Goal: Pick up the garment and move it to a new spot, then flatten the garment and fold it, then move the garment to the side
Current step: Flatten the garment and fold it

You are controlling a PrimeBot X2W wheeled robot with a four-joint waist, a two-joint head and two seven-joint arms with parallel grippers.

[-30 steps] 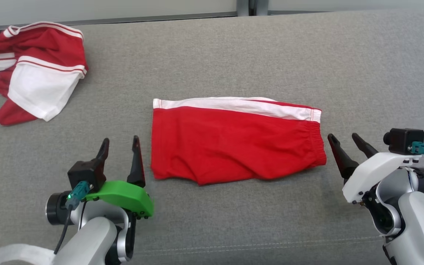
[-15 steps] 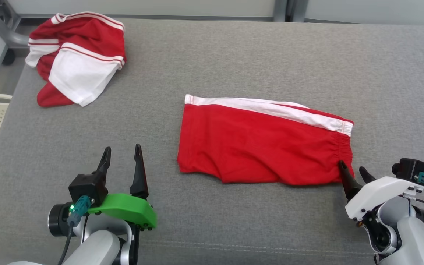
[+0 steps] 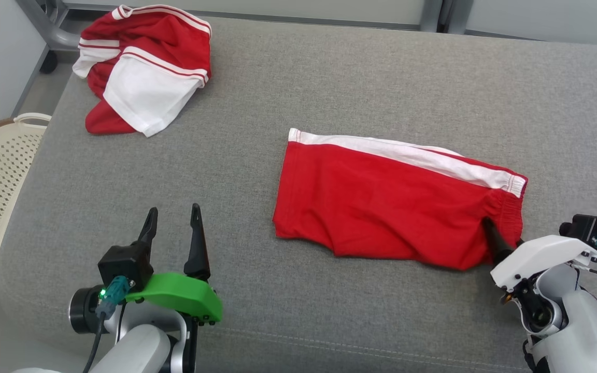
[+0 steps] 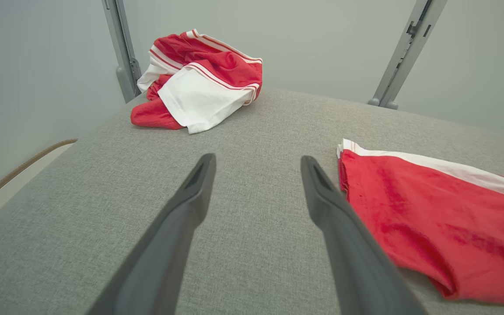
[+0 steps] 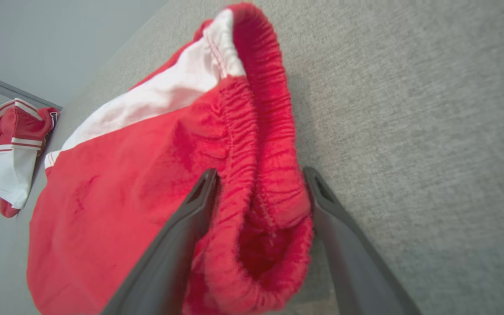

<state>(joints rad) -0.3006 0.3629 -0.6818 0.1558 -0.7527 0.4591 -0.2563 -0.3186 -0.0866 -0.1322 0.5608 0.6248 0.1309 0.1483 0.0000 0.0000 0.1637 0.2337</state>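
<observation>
Right hand (image 5: 260,175) reaches the red shorts (image 3: 392,207)
Its spread fingers have slid around the waistband (image 3: 508,204) at 4 o'clock, not pinching yet; the shorts lie folded right of centre on the table (image 3: 329,77), seemingly ready for moving aside. Left hand (image 3: 173,211) hovers spread at 7 o'clock.

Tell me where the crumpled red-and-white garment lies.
In the head view, the crumpled garment lies at the far left corner of the grey surface, apart from the flat red shorts.
</observation>
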